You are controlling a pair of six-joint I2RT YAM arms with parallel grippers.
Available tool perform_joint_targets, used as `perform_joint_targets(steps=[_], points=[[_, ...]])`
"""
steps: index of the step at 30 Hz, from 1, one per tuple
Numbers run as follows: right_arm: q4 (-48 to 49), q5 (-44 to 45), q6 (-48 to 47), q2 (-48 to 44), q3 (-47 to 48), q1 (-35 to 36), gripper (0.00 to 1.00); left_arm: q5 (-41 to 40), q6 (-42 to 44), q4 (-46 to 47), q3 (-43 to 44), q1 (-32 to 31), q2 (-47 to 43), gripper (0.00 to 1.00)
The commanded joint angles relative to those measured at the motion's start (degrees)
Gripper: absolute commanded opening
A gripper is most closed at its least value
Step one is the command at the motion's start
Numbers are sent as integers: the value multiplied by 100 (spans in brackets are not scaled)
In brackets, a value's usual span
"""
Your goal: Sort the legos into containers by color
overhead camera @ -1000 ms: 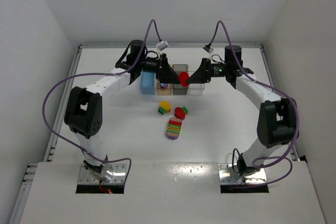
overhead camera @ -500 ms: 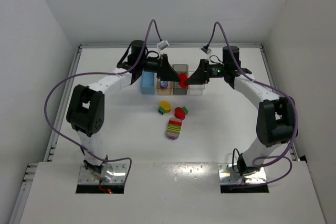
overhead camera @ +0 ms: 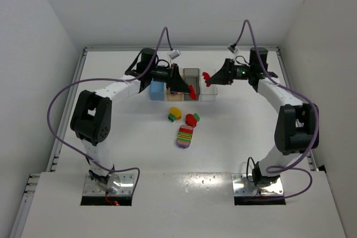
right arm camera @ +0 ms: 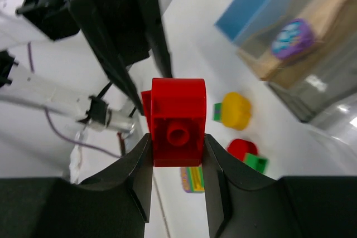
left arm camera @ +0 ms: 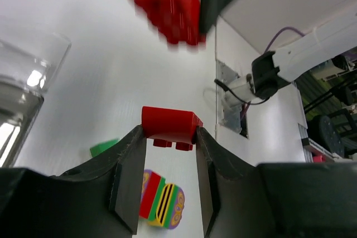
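The left fingers (left arm camera: pixel 129 154) pinch 1 red brick (left arm camera: pixel 170 126) at the near end of the dark grey bin (overhead camera: pixel 191 72). The right fingers (right arm camera: pixel 139 165) clamp a second red brick (right arm camera: pixel 177 121) just beside that bin. Both look mid-delivery, and the next move calls for lowering each into 1 shared bin and releasing.

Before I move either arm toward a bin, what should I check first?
1. Left gripper has a firm hold on the left red brick: ok, clamped between both fingers.
2. Right gripper has a firm hold on the right red brick: ok.
3. The two bricks are apart: ok, a gap shows in the top view.
4. Bin for red is known: cannot tell; only a purple lego shows, in the tan bin.
5. Table is sorted: not ok; yellow lego, red-green lego and striped clump are still out.
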Motion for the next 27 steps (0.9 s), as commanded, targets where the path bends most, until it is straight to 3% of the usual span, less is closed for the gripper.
perform_joint_targets(steps=[1,4,10,14,27], points=[[61,11,-232,-264,216,-479,0,-40,592,-434,-180,27,-290,2],[-63,125,-347,-326,154,-665,0,-322,856,-593,-180,27,-290,2],[-545,625,-820,-581,-48,-735,0,-2577,1435,-698,363,-210,-290,5],[-686,793,-953,-634,-100,-735,0,-3895,1639,-1120,1023,-412,227,8],[-967,969,-1208,-581,119,-735,0,-4725,1832,-1120,1209,-703,799,8]])
